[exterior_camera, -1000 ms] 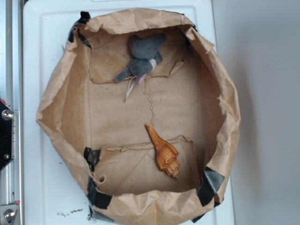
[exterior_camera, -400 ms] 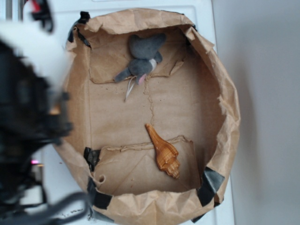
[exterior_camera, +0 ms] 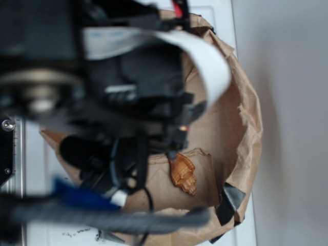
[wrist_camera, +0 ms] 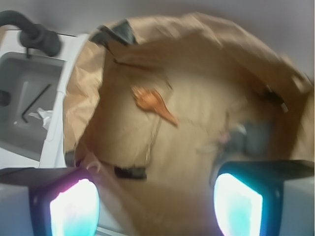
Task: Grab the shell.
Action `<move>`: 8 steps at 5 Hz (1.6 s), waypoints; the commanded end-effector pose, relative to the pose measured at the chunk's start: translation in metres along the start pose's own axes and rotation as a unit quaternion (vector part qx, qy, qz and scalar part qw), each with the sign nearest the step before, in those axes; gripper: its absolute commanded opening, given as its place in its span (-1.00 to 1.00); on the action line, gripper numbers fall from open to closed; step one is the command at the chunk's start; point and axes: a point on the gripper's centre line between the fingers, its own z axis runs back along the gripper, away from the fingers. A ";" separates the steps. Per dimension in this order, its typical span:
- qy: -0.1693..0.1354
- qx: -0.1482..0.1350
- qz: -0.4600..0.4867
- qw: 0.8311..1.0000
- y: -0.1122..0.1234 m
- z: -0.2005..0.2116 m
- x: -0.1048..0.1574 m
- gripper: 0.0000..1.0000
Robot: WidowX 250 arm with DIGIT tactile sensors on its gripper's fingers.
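Observation:
The shell [exterior_camera: 183, 175] is orange-brown and ribbed. It lies on the floor of the open brown paper bag [exterior_camera: 250, 128], near its front right, with its pointed end hidden under my arm [exterior_camera: 128, 92]. The arm is blurred and hangs over the bag's left and middle. In the wrist view the shell [wrist_camera: 150, 100] lies well ahead of my gripper [wrist_camera: 156, 206], up and slightly left of its middle. The gripper is open and empty, its two glowing pads [wrist_camera: 74, 209] wide apart above the bag's near rim.
A grey plush toy [wrist_camera: 246, 138] lies on the bag floor at the right of the wrist view; the arm hides it in the exterior view. The bag's walls stand up all round, with black tape [exterior_camera: 230, 202] at the corners. The bag sits on a white surface [exterior_camera: 225, 20].
My arm has swung in from the left and now covers the bag's left and middle, hiding the plush toy and the shell's tip. The shell has not moved.

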 end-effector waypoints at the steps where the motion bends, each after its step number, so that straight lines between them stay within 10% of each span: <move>1: 0.028 0.027 -0.088 0.995 0.014 -0.063 0.016 1.00; 2: 0.046 -0.018 -0.095 0.994 -0.006 -0.075 -0.015 1.00; 7: 0.070 -0.016 -0.104 0.992 -0.016 -0.086 -0.021 1.00; 8: 0.071 0.096 -0.083 0.989 -0.017 -0.114 -0.009 1.00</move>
